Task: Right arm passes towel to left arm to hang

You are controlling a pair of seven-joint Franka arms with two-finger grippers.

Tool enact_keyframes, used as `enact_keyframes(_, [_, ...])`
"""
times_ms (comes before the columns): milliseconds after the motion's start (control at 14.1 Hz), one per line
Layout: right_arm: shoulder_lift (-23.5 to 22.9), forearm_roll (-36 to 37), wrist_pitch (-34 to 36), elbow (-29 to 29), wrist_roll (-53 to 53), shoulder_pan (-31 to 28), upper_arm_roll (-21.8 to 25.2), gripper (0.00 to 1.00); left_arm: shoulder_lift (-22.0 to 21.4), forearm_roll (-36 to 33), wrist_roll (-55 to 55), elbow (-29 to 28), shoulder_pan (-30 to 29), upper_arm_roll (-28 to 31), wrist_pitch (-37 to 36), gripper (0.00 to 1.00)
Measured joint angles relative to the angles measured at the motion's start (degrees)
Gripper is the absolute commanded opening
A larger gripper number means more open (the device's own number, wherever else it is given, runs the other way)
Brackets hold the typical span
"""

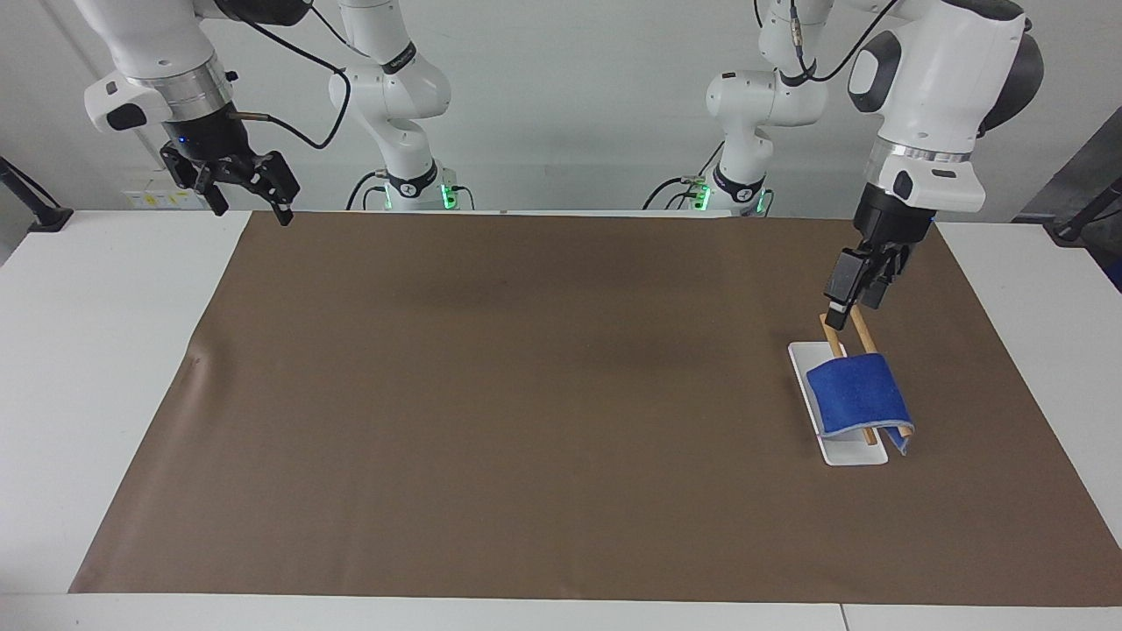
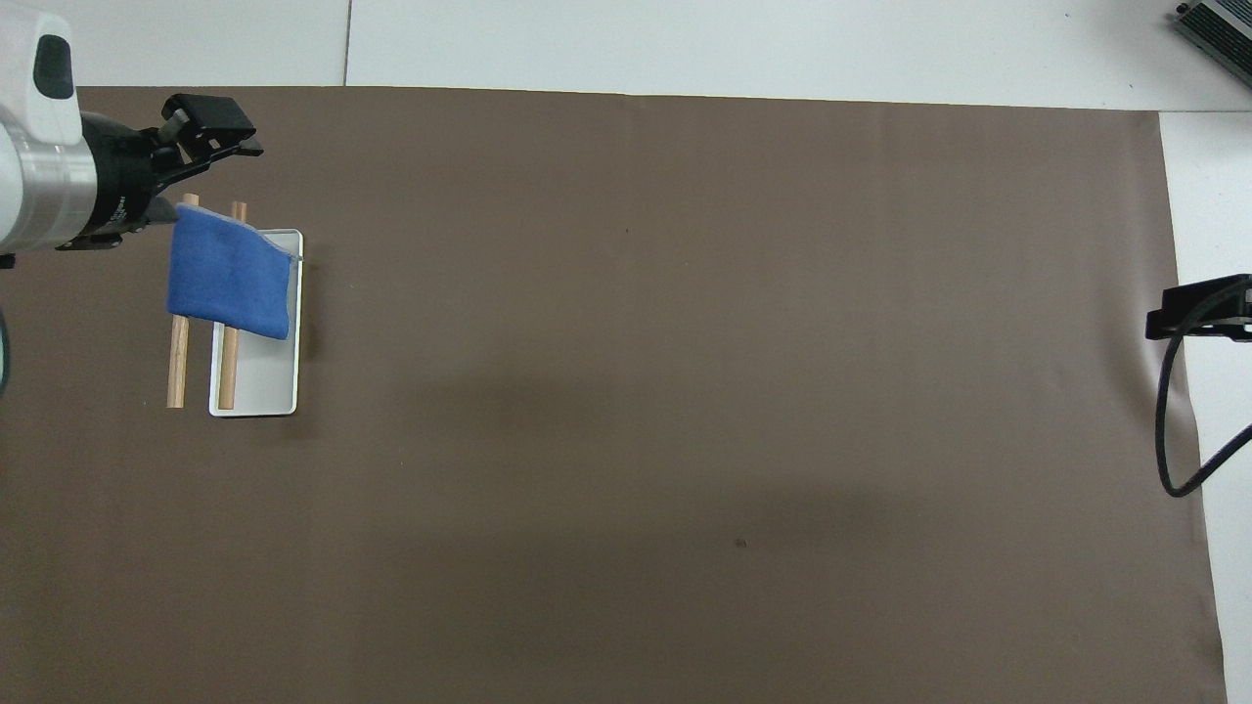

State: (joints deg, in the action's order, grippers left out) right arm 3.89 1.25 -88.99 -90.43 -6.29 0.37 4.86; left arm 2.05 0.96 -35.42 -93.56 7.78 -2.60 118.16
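The royal-blue towel (image 1: 857, 394) hangs draped over two wooden rods (image 1: 863, 331) that are held up above a white tray (image 1: 846, 453), toward the left arm's end of the table. In the overhead view the towel (image 2: 230, 284) covers the rods' (image 2: 176, 370) farther halves, and the tray (image 2: 262, 386) lies under them. My left gripper (image 1: 853, 308) is up in the air over the rods, fingers down, open and empty, apart from the towel. It also shows in the overhead view (image 2: 210, 174). My right gripper (image 1: 252, 194) waits open and empty, raised over the right arm's end of the table.
A brown mat (image 1: 526, 394) covers most of the white table (image 1: 96, 350). Only part of my right gripper (image 2: 1198, 308) and its black cable (image 2: 1169, 430) show at the overhead view's edge.
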Motion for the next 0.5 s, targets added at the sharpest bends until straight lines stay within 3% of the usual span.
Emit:
enact_keyframes(284, [-0.01,0.0,1.36,0.02,0.0,-0.05,-0.31,1.0,-0.39,-0.06,19.18,2.52,-0.5,0.18,-10.06,1.0])
enact_keyframes(496, [-0.58,-0.02,1.46,0.19,0.0,-0.76,-0.28,1.0,-1.18,-1.33,27.13,5.54,0.11,-0.24,-21.96,1.0])
